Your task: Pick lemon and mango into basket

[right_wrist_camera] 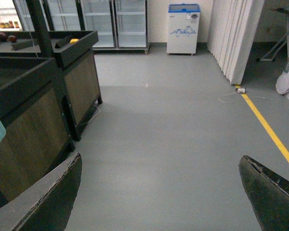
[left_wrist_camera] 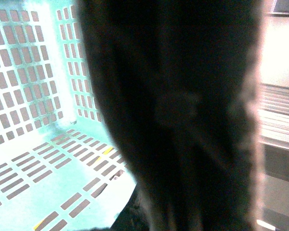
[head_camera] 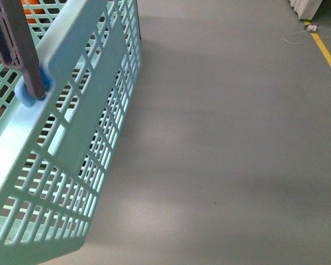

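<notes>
The pale mint-blue slotted plastic basket (head_camera: 71, 138) hangs tilted at the robot's left, and what shows of its bottom is bare. No lemon or mango is visible in the basket. The right fingers (right_wrist_camera: 48, 202) stand apart, empty, over the grey floor (right_wrist_camera: 173, 120). A dark blur (left_wrist_camera: 183, 120) hides the left fingers, so their state cannot be told. If it swings, the basket could strike the dark wooden produce stand (right_wrist_camera: 33, 125) nearby.

Right gripper (right_wrist_camera: 160, 158) jaws dark grey, tapered, edges worn pale

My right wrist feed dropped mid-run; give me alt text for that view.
The right gripper is open and empty over grey floor. Dark wooden stands flank one side; glass-door fridges and a white freezer line the far wall.
</notes>
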Robot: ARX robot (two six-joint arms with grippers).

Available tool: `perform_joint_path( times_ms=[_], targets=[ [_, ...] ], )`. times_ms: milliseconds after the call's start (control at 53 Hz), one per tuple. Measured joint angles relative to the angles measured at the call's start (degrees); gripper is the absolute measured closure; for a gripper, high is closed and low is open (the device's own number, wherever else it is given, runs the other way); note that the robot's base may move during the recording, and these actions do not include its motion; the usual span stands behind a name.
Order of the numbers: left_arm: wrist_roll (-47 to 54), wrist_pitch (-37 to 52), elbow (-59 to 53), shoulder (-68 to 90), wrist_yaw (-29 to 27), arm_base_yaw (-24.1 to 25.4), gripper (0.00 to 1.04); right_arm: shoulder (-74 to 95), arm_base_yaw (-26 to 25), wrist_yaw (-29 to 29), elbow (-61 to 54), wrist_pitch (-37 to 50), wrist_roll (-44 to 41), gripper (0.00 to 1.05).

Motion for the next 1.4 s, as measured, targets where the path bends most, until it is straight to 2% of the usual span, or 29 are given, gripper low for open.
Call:
perform_joint_path(
  times_ms=[906, 1076, 1397],
  targets=[
    [-0.1, 0.0, 0.0, 0.0, 0.0, 0.0, 1.0, 0.0, 0.0, 0.1, 0.0, 0.0, 0.0, 0.09],
    [-0.6, 0.0, 0.0, 0.0, 1.5, -0.5, 1.0, 0.0, 0.0, 0.2, 0.0, 0.0, 0.0, 0.09],
    [-0.1, 0.0, 0.0, 0.0, 0.2, -0.1, 1.0, -0.1, 0.0, 0.0, 0.0, 0.1, 0.0, 0.09]
  ],
)
